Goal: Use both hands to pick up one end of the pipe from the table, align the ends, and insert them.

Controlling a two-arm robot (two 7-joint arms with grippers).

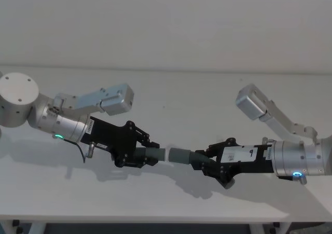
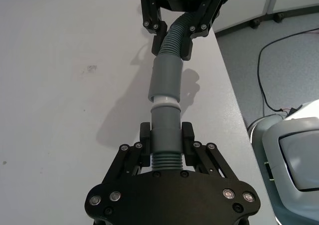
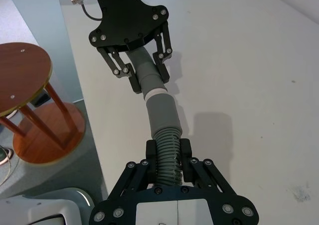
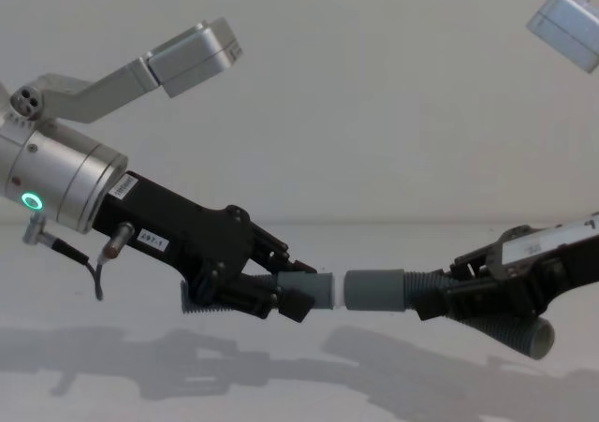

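Pipe halves meet end to end above the tabletop (image 1: 171, 203): we see the pale spigot tip (image 2: 165, 102) entering the socket cuff (image 2: 166, 78). Our left tool (image 1: 139, 156) is clamped on the spigot piece (image 1: 154, 155), our right tool (image 1: 205, 164) on the socket piece (image 1: 182, 155). From the chest, the tip is hard to make out. One wrist camera catches a wooden stool (image 3: 27, 93), the other a floor cable (image 2: 279, 70).

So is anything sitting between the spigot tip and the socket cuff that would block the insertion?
Nothing visible does. The pale spigot tip on the left gripper's piece meets the socket cuff held by the right gripper, roughly in line.
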